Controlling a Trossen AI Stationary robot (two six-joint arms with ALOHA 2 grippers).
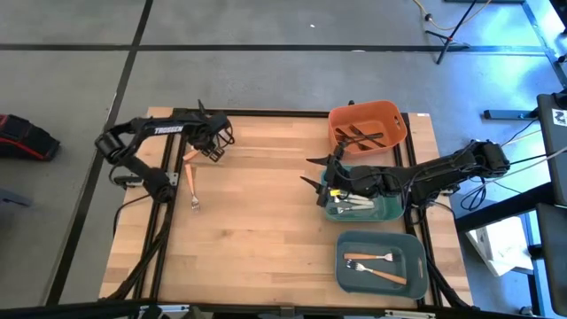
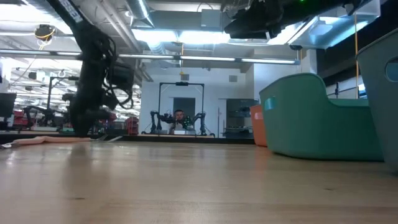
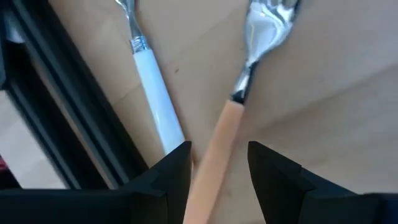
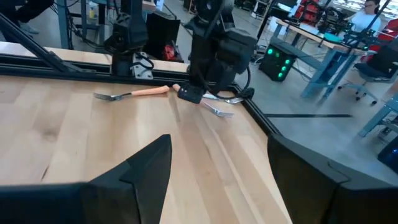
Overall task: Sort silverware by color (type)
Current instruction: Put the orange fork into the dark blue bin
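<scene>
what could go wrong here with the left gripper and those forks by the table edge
1. The left gripper is open around the orange-handled fork, and a white-handled fork lies close beside it; closing might nudge or catch that one too.
2. Both forks lie near the table's black edge rail; a slip could push one against it.

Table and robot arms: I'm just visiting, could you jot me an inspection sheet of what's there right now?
Surface: wooden table, bare in the middle.
Job's things: dark forks in the orange bin; silver ones in the teal bin; orange-handled forks in the grey tray; one orange-handled fork loose on the wood.
Clutter: nothing seen.
Grippers: left tool open astride another orange fork handle, beside a white-handled fork; right tool open, near the teal bin.
Cables: some on the floor, far right.
Surroundings: grey floor; a person seated far behind.
</scene>
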